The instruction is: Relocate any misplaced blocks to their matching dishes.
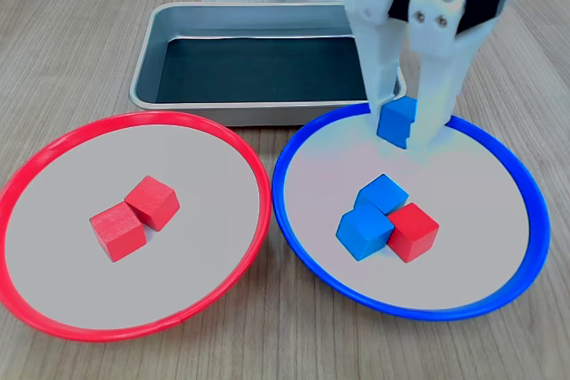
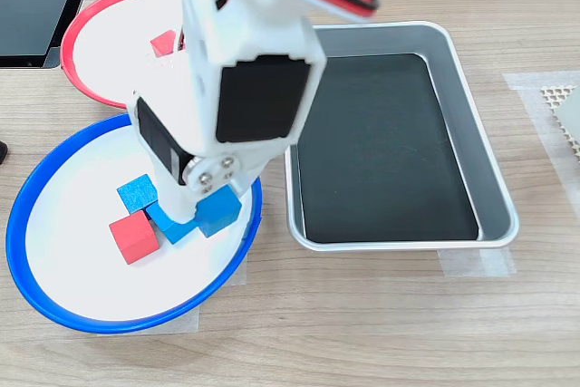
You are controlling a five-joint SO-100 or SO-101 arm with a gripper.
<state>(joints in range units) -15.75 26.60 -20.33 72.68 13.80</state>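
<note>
Blue block (image 1: 397, 121) is gripped by the hand (image 1: 403, 124) in the first exterior view, held over the far rim of the blue-rimmed dish (image 1: 525, 229); the arm's top is cut off. Two blue blocks (image 1: 374, 213) and a red block (image 1: 412, 231) are clustered there, and two red blocks (image 1: 134, 216) are seen in the red-rimmed dish (image 1: 53, 147). In the second exterior view, the held block (image 2: 217, 209) is partly hidden by the arm, as are the red-rimmed dish (image 2: 82, 38) and the tray (image 2: 494, 178).

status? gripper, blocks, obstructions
Gripper shut on blue cube, over blue-rimmed dish. Red cube misplaced there. Nothing in the way.
</note>
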